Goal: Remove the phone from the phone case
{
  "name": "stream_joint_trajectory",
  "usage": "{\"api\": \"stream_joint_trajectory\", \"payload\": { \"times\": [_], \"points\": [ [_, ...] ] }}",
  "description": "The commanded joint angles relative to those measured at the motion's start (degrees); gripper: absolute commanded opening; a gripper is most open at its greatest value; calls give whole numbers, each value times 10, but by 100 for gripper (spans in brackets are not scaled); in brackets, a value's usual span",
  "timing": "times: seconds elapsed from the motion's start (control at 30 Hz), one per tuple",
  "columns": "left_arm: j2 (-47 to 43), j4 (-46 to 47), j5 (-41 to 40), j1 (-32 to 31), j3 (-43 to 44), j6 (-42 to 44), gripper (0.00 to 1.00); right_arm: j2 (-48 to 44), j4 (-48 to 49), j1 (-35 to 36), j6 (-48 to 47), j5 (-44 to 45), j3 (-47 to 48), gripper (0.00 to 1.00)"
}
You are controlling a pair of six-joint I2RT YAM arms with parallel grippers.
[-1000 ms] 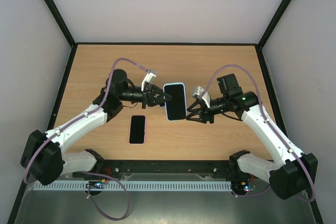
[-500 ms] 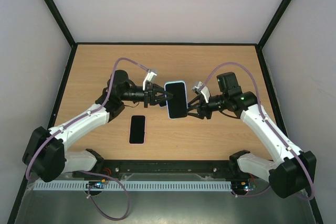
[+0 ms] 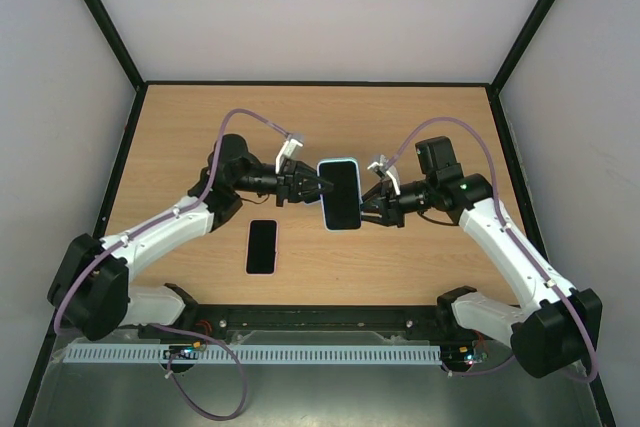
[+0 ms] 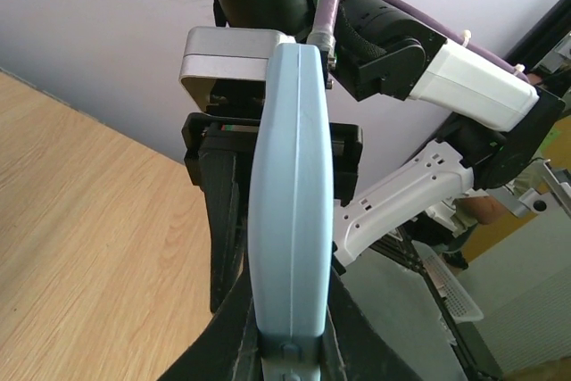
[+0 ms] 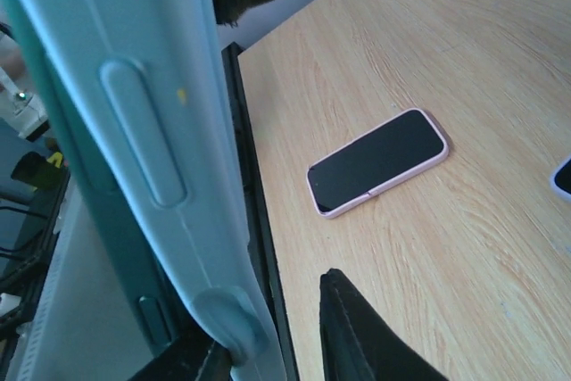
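Hanging above the wooden table (image 3: 420, 127), the phone (image 3: 341, 197) sits dark screen up inside its light blue case (image 4: 290, 202), held at a tilt between the two arms near the middle of the table. The left gripper (image 3: 318, 187) is clamped on the case's left long edge; in the left wrist view that edge stands upright between the dark fingers (image 4: 234, 345), which press it from both sides. The right gripper (image 3: 366, 205) meets the opposite long edge, its jaws parted and straddling it: in the right wrist view one finger (image 5: 357, 336) stands clear of the case with a gap showing, while the other lies close against it. On the table nearer the left arm's base, well apart from the held phone, lies a second phone in a pink case (image 3: 262, 245), flat and screen up.
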Motion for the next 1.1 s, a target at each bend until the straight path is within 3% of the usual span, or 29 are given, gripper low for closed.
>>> {"api": "stream_joint_trajectory", "payload": {
  "times": [0.0, 0.13, 0.27, 0.4, 0.6, 0.83, 1.07],
  "points": [
    [23, -9, 40, -30, 5, -10, 3, -19, 62, 5, 19, -71, 37, 20],
    [36, -36, 16, -28, 16, 1, 2, -31, 77, 5, 71, -65, 36, 3],
    [49, -14, -54, -28, 23, -41, 3, -48, 69, 5, 139, -32, 36, 2],
    [39, 19, -155, -28, 24, -66, 23, -73, 71, 5, 222, 73, 11, 2],
    [-11, -51, -380, -30, 19, -42, 47, -67, 46, 5, 289, 251, -18, 2],
    [-28, -138, -598, -101, -3, 0, 49, -45, 68, -6, 358, 351, -70, 2],
    [21, -153, -723, -192, -16, 0, 46, 11, 87, -19, 375, 434, -85, 2]
  ]
}}
